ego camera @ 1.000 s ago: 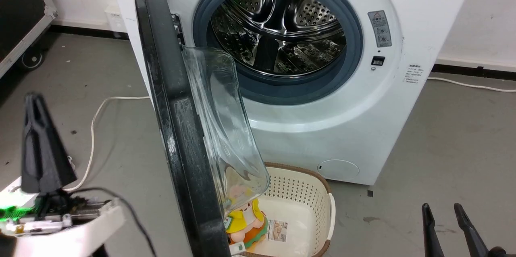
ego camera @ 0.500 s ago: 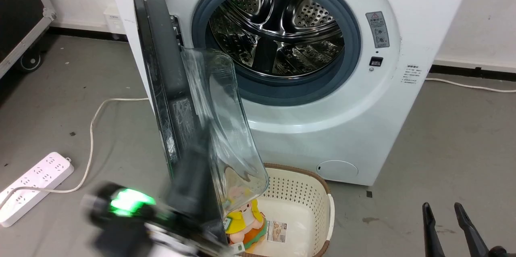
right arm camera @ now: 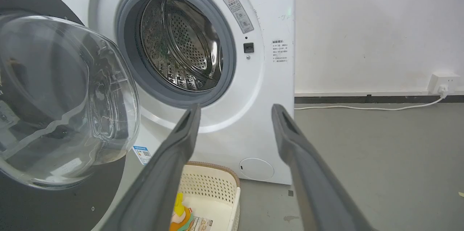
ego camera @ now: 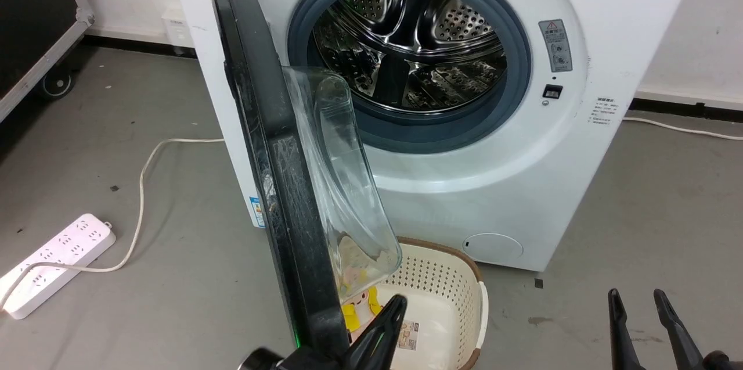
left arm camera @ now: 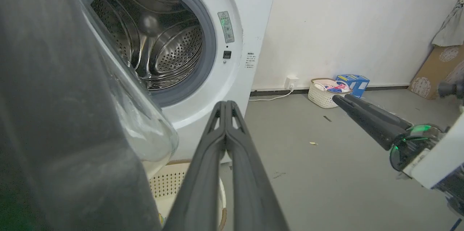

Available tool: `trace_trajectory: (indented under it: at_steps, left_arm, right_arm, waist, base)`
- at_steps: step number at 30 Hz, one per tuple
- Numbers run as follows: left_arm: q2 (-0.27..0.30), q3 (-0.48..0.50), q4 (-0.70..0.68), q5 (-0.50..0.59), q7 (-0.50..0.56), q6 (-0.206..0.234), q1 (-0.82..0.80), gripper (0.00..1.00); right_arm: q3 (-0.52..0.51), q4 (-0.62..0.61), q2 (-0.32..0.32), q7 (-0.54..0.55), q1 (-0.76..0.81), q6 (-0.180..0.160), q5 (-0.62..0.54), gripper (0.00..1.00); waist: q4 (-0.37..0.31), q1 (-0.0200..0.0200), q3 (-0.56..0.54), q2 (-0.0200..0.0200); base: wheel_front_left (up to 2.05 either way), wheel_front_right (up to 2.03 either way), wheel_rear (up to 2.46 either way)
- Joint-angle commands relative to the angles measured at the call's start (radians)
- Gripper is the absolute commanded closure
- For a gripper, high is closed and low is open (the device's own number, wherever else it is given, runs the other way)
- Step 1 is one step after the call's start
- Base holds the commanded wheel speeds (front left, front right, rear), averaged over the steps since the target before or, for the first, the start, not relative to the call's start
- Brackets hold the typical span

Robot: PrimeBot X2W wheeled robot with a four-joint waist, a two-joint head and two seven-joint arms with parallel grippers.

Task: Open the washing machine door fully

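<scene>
The washing machine door stands ajar, edge-on in the head view, its clear glass bowl facing the steel drum. My left gripper is shut and holds nothing. It rises just right of the door's lower edge, on the bowl side; I cannot tell whether it touches. In the left wrist view the shut gripper points at the machine front, with the door close on the left. My right gripper is open at the lower right, away from the door. Its own view shows the gripper holding nothing.
A cream laundry basket with a plush toy sits on the floor under the door. A white power strip and its cable lie to the left. A black wheeled case stands far left. A small basket and blue box sit by the wall.
My left arm swept from the door's outer left side, low across the front, to the inner right side of its lower edge. The head camera shifted slightly. The right gripper stayed.
</scene>
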Motion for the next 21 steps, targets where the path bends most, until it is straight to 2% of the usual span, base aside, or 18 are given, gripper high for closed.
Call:
trace_trajectory:
  at_steps: [1, 9, 15, 21]
  left_arm:
    - [0.003, 0.004, 0.013, 0.006, -0.008, 0.009, 0.012, 1.00]
    - [0.008, 0.045, 0.102, 0.021, -0.041, 0.061, 0.014, 1.00]
    - [0.015, 0.058, 0.130, 0.014, -0.051, 0.068, 0.006, 1.00]
    - [0.021, 0.065, 0.143, 0.005, -0.061, 0.070, 0.001, 1.00]
  right_arm:
    - [0.001, 0.004, 0.003, -0.004, -0.011, 0.001, 0.006, 0.00]
    - [-0.001, 0.008, 0.003, -0.004, -0.008, 0.001, 0.010, 0.00]
    - [0.000, 0.010, 0.003, -0.004, -0.005, 0.001, 0.014, 0.00]
    - [0.006, 0.013, 0.003, -0.004, 0.000, 0.001, 0.020, 0.00]
  waist:
    - [0.002, 0.0000, -0.001, 0.0000]
    - [0.023, 0.0000, -0.003, 0.0000]
    - [0.061, 0.0000, -0.005, 0.0000]
    - [0.130, 0.0000, -0.013, 0.0000]
  base:
    - [0.00, 0.00, 0.00]
    - [0.00, 0.00, 0.00]
    - [0.00, 0.00, 0.00]
    - [0.00, 0.00, 0.00]
